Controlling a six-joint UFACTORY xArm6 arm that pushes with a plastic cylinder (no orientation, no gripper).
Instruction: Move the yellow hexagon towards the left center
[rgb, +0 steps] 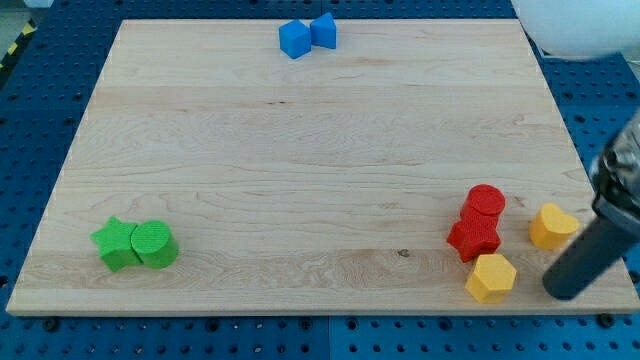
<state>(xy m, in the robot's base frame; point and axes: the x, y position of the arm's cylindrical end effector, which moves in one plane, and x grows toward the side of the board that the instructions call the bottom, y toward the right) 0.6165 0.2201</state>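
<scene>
The yellow hexagon (491, 277) lies near the board's bottom right corner, just below the red blocks. My tip (562, 290) is the lower end of the dark rod that comes in from the view's right edge. It stands to the right of the hexagon with a small gap, and just below a second yellow block (553, 226) of rounded, heart-like shape. The tip touches neither yellow block.
A red cylinder (485, 202) and a red star-like block (474, 236) sit touching, right above the hexagon. A green star (116, 243) and green cylinder (154, 243) lie at bottom left. Two blue blocks (308, 36) sit at the top edge. The wooden board (300, 150) ends just below the hexagon.
</scene>
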